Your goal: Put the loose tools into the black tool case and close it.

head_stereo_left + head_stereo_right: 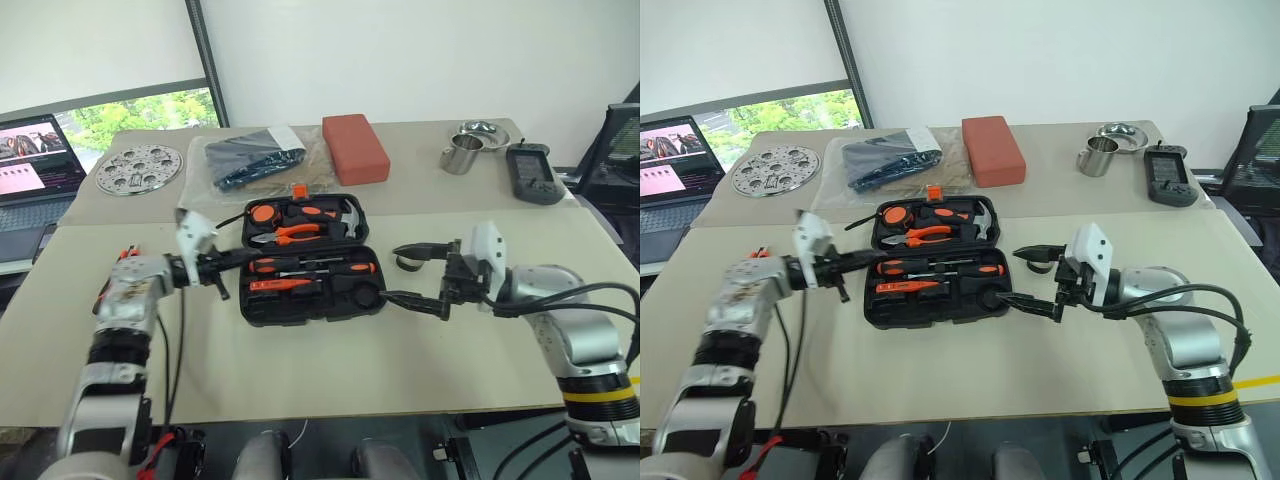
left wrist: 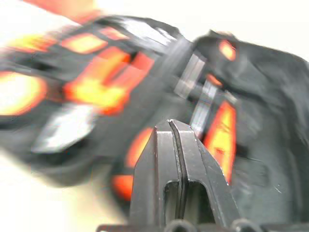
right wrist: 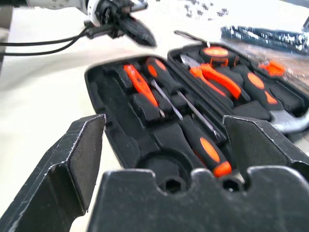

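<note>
The case (image 1: 305,262) lies open on the table (image 1: 330,370), its two halves flat, lid half toward the far side with the orange latch (image 1: 298,189) at its far edge. Pliers (image 1: 292,232) and a hammer (image 1: 340,212) sit in the far half. In the near half two screwdrivers (image 1: 310,267) lie in their slots, with the knife (image 1: 280,285) just nearer and a round recess at the case's right end.

The left gripper (image 1: 226,260) hangs just off the case's left end, fingers pressed together and holding nothing, pointing toward the case. The right gripper (image 1: 414,275) stands at the case's right end, fingers spread as wide as they go and empty; the lower finger (image 1: 410,298) reaches toward the case's near right corner, though contact cannot be told.

Beyond the case lie a red block (image 1: 354,148), a bagged dark item (image 1: 250,158), a perforated disc (image 1: 139,168) and a steel cup (image 1: 462,154).
</note>
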`<state>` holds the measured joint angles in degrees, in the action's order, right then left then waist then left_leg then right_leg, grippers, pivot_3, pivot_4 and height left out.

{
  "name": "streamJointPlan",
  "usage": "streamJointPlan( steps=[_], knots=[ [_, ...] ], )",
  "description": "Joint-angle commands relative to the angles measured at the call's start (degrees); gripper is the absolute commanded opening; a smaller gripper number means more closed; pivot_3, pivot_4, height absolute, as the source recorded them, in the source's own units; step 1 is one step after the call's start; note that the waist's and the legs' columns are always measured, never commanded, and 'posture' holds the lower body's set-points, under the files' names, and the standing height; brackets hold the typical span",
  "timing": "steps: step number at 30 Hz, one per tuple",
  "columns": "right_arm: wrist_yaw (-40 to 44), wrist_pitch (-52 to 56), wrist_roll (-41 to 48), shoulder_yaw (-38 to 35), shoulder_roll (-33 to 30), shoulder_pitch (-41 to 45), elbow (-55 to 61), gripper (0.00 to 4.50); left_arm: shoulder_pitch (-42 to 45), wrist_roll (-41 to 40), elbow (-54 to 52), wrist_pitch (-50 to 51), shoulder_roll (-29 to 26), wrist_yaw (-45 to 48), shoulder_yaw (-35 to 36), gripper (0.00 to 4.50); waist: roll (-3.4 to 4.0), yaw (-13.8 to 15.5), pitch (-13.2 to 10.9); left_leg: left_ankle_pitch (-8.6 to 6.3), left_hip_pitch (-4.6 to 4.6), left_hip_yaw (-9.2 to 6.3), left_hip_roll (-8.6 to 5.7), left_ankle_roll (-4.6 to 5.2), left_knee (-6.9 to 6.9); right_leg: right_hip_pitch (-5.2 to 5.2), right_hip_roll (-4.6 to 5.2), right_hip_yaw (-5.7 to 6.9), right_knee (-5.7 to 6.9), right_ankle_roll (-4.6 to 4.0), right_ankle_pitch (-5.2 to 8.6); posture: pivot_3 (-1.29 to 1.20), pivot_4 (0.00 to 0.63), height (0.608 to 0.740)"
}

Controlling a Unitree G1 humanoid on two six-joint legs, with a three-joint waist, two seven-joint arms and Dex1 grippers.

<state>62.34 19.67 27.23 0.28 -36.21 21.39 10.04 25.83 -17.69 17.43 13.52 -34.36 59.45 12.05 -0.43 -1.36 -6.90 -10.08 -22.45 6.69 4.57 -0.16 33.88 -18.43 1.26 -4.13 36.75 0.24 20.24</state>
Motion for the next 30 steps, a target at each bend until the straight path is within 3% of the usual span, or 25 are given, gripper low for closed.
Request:
streamJointPlan(
  steps=[1,2,8,12,19,25,29,30],
  knots=[
    [-0.53,1.1,2.7,1.07,2.66,3.2,2.83,4.5,-6.37,-0.84,-10.33,6.74,-1.69,-12.73,8.84,0.53,-0.03,0.13,-0.02,0.0,0.0,-0.01,0.0,0.0,0.0,0.0,0.01,0.02,0.0,0.0,0.0,0.0,0.15,0.74],
    [-0.49,1.22,2.86,1.32,3.15,3.6,2.72,4.5,-7.94,-0.47,-11.9,7.96,-1.96,-15.32,10.3,0.64,-0.04,0.13,-0.02,0.0,0.0,-0.04,0.0,0.0,-0.02,0.0,0.01,0.05,-0.01,0.0,0.0,0.0,0.15,0.74],
    [1.92,-0.1,2.07,2.92,5.28,5.85,-0.84,4.5,-15.01,4.04,-14.75,9.64,-3.69,-27.02,14.77,2.75,-0.11,0.79,-0.06,-0.01,0.06,-0.03,-0.04,0.0,-0.03,0.06,0.23,0.13,-0.05,-0.01,0.0,0.0,0.15,0.74],
    [2.91,-0.55,1.61,4.22,6.66,6.95,-1.97,4.5,-14.28,5.93,-9.62,9.07,-6.15,-30.17,15.28,4.29,-0.16,0.79,-0.07,-0.01,0.05,-0.03,-0.06,0.0,-0.05,0.06,0.27,0.15,-0.05,-0.02,-0.01,0.0,0.15,0.74],
    [3.57,-1.11,1.02,5.51,8.14,7.98,-3.25,4.5,-5.19,6.1,12.06,3.67,-11.12,-26.72,13.36,4.4,-0.16,0.64,-0.07,-0.01,0.05,0.04,0.0,-0.02,-0.14,-0.08,0.26,0.18,0.0,-0.04,-0.01,0.0,0.15,0.74],
    [3.97,-2.09,0.54,5.01,7.8,8.03,-4.23,4.5,4.07,11.82,34.16,-0.35,-14.47,-22.71,5.51,4.4,-0.21,0.65,-0.04,-0.01,-0.08,0.27,-0.05,-0.01,-0.15,-0.47,0.27,0.25,0.13,-0.03,-0.02,0.0,0.15,0.74],
    [3.77,-2.31,0.51,4.57,7.43,7.46,-3.87,4.5,7.0,13.11,42.75,-1.29,-14.58,-18.64,2.5,4.4,-0.21,0.61,-0.02,0.0,-0.21,0.35,0.02,-0.02,-0.13,-0.76,0.26,0.3,0.33,-0.04,-0.02,0.0,0.15,0.74],
    [3.66,-2.35,0.51,4.5,7.36,7.27,-3.74,4.5,7.39,13.4,44.18,-1.29,-14.58,-17.93,1.83,4.16,-0.19,0.56,-0.01,0.0,-0.18,0.37,0.03,-0.02,-0.14,-0.77,0.24,0.31,0.34,-0.04,-0.02,0.0,0.15,0.74]
  ],
)
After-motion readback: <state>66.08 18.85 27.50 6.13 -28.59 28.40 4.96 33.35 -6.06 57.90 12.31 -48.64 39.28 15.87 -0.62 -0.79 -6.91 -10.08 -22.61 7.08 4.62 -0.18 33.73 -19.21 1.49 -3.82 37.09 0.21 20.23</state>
